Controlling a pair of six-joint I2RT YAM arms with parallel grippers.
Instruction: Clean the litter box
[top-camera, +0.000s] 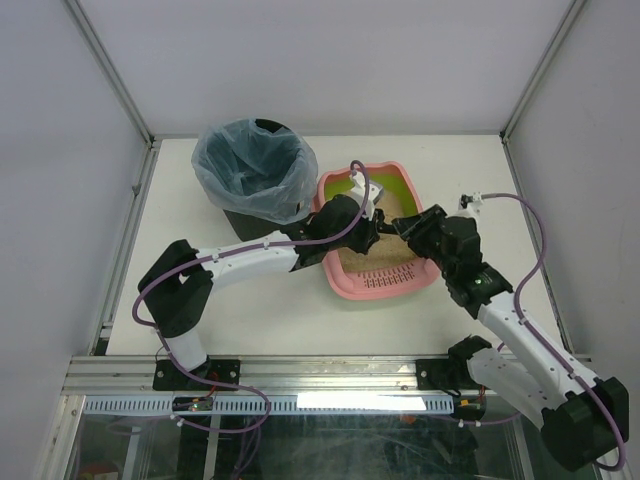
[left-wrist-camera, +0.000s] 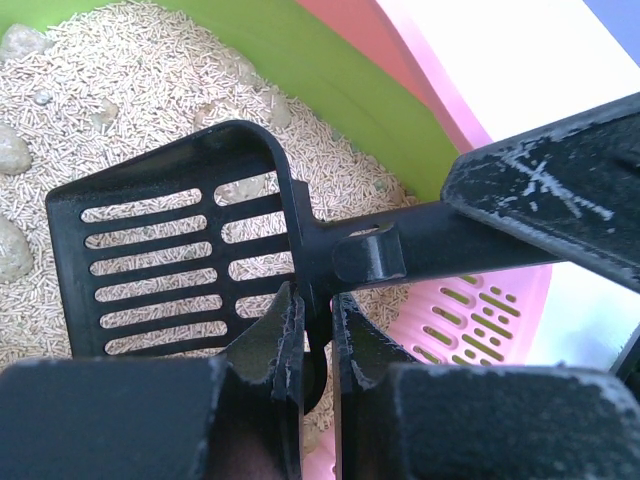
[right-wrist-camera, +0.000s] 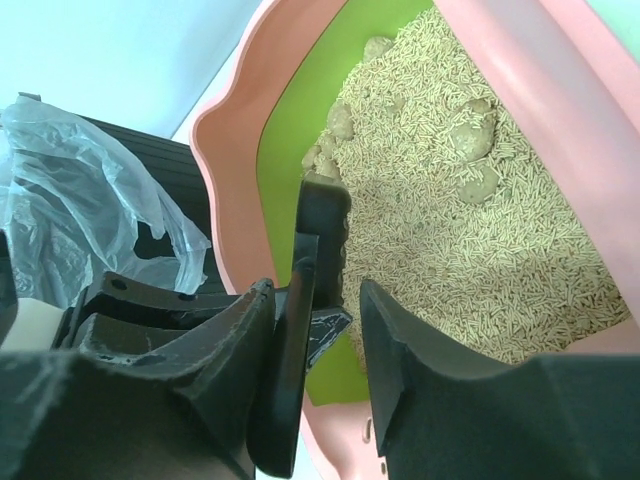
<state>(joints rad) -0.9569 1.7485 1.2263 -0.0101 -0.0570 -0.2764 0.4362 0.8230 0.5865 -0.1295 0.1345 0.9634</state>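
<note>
The pink litter box (top-camera: 378, 286) with its lime-green inner rim sits mid-table, filled with tan pellet litter and several grey clumps (right-wrist-camera: 472, 135). It also shows in the left wrist view (left-wrist-camera: 330, 80) and the right wrist view (right-wrist-camera: 225, 190). A small black slotted scoop (left-wrist-camera: 180, 250) hangs level just above the litter. My left gripper (left-wrist-camera: 318, 305) is shut on the scoop's neck where blade meets handle. My right gripper (right-wrist-camera: 318, 300) is open around the scoop's handle (right-wrist-camera: 300, 330), which rests against one finger with a gap to the other. Both grippers (top-camera: 365, 222) (top-camera: 408, 225) meet over the box.
A black round bin lined with a blue plastic bag (top-camera: 255, 172) stands just left of the box, touching its rim, and also shows in the right wrist view (right-wrist-camera: 90, 200). The box's slotted ledge (left-wrist-camera: 480, 320) lies under the scoop handle. Enclosure walls stand behind and at the sides.
</note>
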